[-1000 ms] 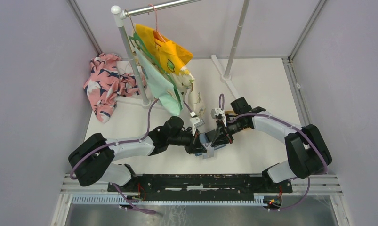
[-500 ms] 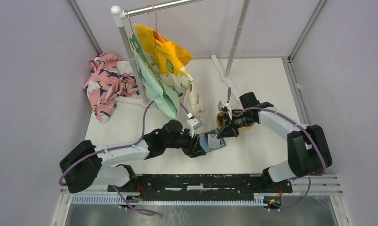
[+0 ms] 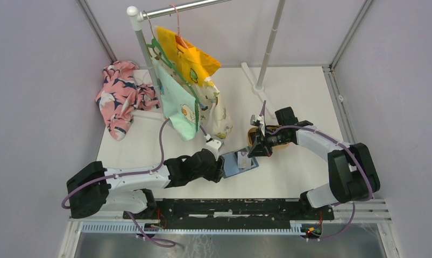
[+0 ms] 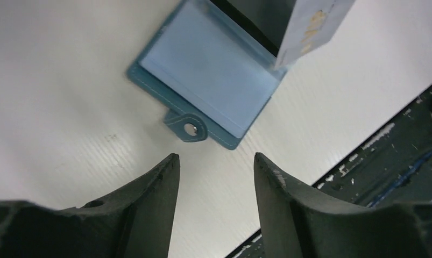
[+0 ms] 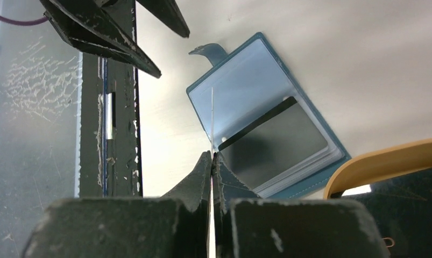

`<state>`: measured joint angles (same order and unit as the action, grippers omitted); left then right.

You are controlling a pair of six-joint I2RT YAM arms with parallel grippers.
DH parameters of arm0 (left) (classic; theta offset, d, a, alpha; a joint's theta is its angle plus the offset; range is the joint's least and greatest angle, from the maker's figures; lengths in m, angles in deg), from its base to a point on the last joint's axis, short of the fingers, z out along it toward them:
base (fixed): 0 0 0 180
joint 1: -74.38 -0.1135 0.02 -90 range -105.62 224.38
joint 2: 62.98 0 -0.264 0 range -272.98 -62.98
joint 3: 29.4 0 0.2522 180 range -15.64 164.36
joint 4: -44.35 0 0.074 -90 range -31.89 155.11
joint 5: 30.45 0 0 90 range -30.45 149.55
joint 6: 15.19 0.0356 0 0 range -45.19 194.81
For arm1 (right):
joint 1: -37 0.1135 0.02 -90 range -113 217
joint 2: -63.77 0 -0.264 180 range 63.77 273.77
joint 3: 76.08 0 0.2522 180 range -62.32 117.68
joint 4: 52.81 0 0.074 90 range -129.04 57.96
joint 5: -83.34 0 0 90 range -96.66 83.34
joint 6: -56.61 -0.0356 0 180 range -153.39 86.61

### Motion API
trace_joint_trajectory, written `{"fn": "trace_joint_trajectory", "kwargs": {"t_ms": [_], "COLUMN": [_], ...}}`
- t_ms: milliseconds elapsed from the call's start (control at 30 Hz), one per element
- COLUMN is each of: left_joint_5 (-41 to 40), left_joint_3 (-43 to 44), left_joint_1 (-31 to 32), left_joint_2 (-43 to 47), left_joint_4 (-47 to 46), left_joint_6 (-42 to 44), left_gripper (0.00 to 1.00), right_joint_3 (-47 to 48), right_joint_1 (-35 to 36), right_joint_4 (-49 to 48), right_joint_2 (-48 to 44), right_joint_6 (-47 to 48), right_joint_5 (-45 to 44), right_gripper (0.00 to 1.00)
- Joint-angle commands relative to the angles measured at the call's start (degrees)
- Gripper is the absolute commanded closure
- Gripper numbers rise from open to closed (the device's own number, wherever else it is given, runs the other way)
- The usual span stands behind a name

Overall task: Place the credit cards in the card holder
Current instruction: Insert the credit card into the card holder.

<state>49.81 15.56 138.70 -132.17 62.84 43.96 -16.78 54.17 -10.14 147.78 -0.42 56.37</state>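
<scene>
Pinches a credit card [image 4: 310, 29] edge-on in the closed right gripper [image 5: 212, 156] over the open card holder [image 3: 231, 165] mid-frame, with left gripper [image 4: 213, 161] parted and empty beside the snap tab [image 4: 188, 127].

Ahead of the left gripper [image 4: 214, 157], the card holder [image 4: 203, 75] and the pale card [image 4: 313, 27] over it run off the top edge. Pinched in the right gripper [image 5: 211, 155], the pale card shows edge-on only.
</scene>
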Motion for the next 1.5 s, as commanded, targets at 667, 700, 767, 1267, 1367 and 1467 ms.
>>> {"fn": "trace_joint_trajectory", "kwargs": {"t_ms": [667,700,767,1267,1367,1467], "left_joint_5": [-13.8,-14.0,-14.5,-17.0,-17.2,-17.5], "left_joint_3": [4.7,4.7,5.0,4.8,4.8,4.8], "left_joint_1": [0.2,0.2,0.1,-0.7,-0.9,-1.3], "left_joint_2": [-12.1,-12.4,-12.8,-12.9,-12.8,-12.6], "left_joint_4": [-1.3,-1.1,-0.6,0.4,0.7,0.9], "left_joint_6": [-5.4,-5.3,-4.8,-2.5,-2.3,-2.0], "left_gripper": [0.61,0.64,0.71,0.82,0.82,0.82], "right_joint_3": [-4.5,-4.3,-4.1,0.1,1.4,4.3], "right_joint_1": [-0.3,-0.2,-0.1,5.2,5.9,7.2], "right_joint_4": [-17.5,-17.2,-16.8,-14.0,-12.4,-9.1], "right_joint_2": [2.4,2.6,2.9,6.1,7.0,8.4], "right_joint_6": [-23.7,-23.7,-24.4,-32.0,-32.7,-31.5], "right_joint_5": [-11.2,-11.8,-13.6,-22.1,-25.0,-28.7], "right_gripper": [1.00,1.00,1.00,1.00,0.99,0.97]}}
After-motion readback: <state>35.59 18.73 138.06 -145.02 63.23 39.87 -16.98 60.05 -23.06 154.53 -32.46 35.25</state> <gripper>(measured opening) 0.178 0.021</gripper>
